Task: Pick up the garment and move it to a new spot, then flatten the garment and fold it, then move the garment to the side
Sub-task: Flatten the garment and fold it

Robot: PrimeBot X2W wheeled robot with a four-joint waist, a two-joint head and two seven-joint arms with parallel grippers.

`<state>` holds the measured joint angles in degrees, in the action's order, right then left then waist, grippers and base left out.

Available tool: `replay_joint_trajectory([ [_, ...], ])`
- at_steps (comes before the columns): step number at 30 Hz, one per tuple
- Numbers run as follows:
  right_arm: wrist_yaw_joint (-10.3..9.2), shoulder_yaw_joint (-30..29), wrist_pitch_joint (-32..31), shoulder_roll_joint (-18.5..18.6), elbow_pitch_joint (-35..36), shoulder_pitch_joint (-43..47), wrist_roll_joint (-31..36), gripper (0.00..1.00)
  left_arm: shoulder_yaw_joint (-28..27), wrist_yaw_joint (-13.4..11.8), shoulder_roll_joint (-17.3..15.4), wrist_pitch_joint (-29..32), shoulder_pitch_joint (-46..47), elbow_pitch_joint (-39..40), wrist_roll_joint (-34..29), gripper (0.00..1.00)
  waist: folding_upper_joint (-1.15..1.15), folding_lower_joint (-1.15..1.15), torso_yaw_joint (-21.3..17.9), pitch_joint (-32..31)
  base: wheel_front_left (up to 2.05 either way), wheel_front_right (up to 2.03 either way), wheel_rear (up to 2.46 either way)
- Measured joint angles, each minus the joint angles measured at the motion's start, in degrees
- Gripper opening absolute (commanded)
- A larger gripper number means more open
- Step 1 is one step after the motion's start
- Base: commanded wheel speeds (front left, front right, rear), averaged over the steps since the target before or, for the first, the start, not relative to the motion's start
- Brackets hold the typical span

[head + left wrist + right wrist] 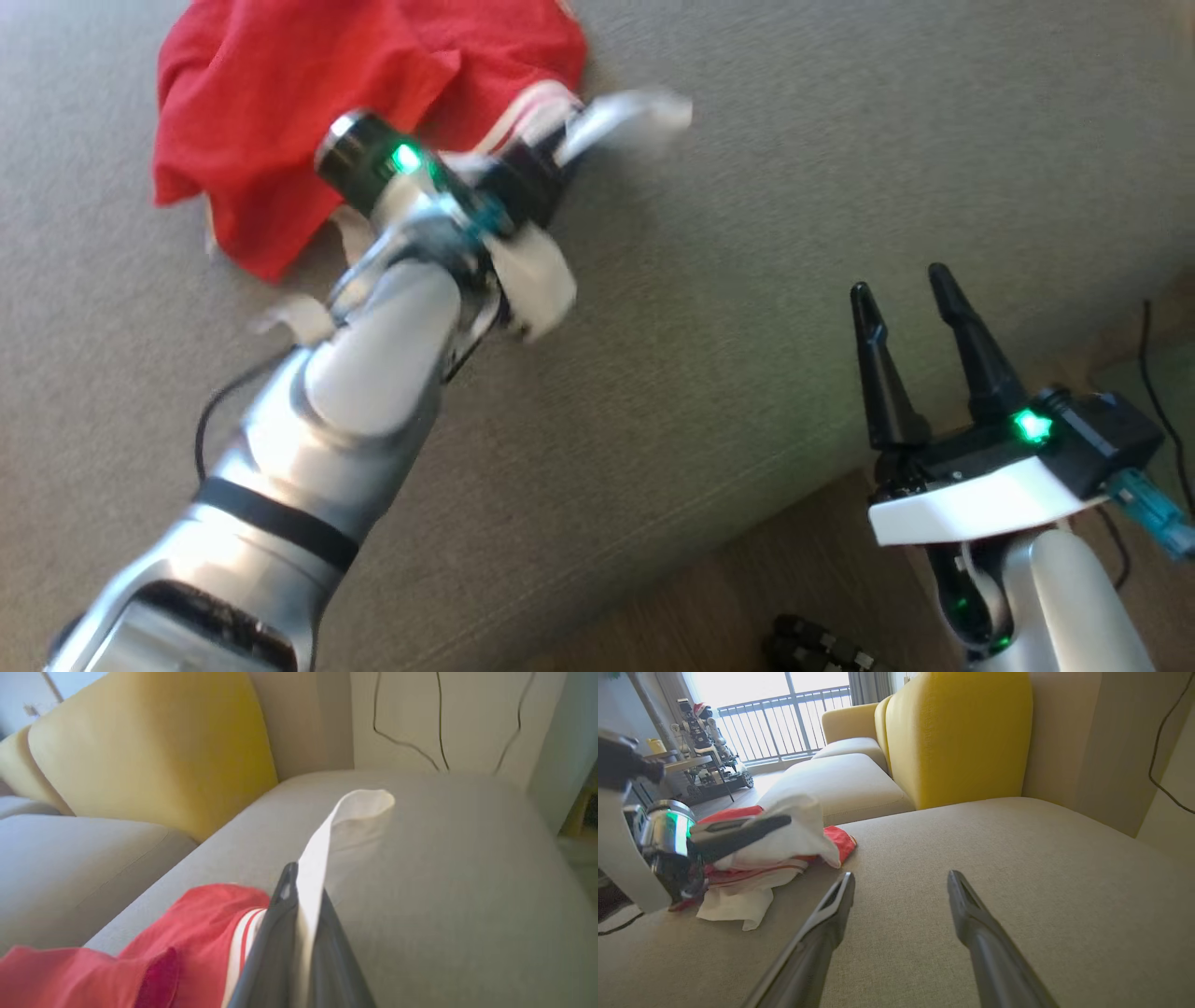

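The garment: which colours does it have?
The garment is red with white trim; the head view shows it best.

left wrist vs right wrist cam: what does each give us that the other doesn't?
Left wrist: a close-up of the left end effector shut on the garment by its white strip, whose free end curls over past the fingertips.
Right wrist: the right end effector, open and holding nothing, pointing across the sofa seat, plus a balcony railing at the window.
Both: the red-and-white garment, the yellow cushion and the beige seat. The right wrist also catches the left end effector from the side.
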<state>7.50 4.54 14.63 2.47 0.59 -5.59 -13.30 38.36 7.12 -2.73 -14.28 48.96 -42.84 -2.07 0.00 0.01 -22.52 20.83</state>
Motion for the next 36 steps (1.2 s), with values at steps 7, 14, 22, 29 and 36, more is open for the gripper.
replay_joint_trajectory([
  [7, 0.0, 2.2, 0.0, 0.0, -0.7, 0.2, -2.8, 1.0, -0.1, 0.0, 0.1, 1.6, 9.6, 10.8, 29.9, 0.0, 0.0, 0.0, -4.4, -3.5, 0.0, 0.0, 0.0],
  [14, 0.0, 2.6, 0.0, 0.0, -0.7, 1.5, -3.9, 1.0, -8.2, -4.8, 1.1, 1.5, 26.3, 13.4, 49.9, 0.0, 0.0, 0.0, -7.9, -7.9, 0.0, 0.0, 0.0],
  [22, 0.0, 1.5, 0.0, 0.0, -0.2, 3.1, -2.4, 1.0, -17.2, -9.8, -3.4, 0.2, 18.4, 6.0, 52.7, 0.0, 0.0, 0.0, -4.3, -10.3, 0.0, 0.0, 0.0],
  [29, 0.0, 1.8, 0.0, 0.0, 0.0, 3.1, -0.2, 1.0, -29.1, -11.7, -9.9, 0.0, -7.1, 0.6, 53.1, 0.0, 0.0, 0.0, 1.7, -9.9, 0.0, 0.0, 0.0],
  [36, 0.0, 3.0, 0.0, 0.0, -1.2, 3.0, 1.9, 1.0, -45.4, -10.9, -9.1, -0.1, -17.1, 7.9, 43.2, 0.0, 0.0, 0.0, 6.3, -9.1, 0.0, 0.0, 0.0],
])
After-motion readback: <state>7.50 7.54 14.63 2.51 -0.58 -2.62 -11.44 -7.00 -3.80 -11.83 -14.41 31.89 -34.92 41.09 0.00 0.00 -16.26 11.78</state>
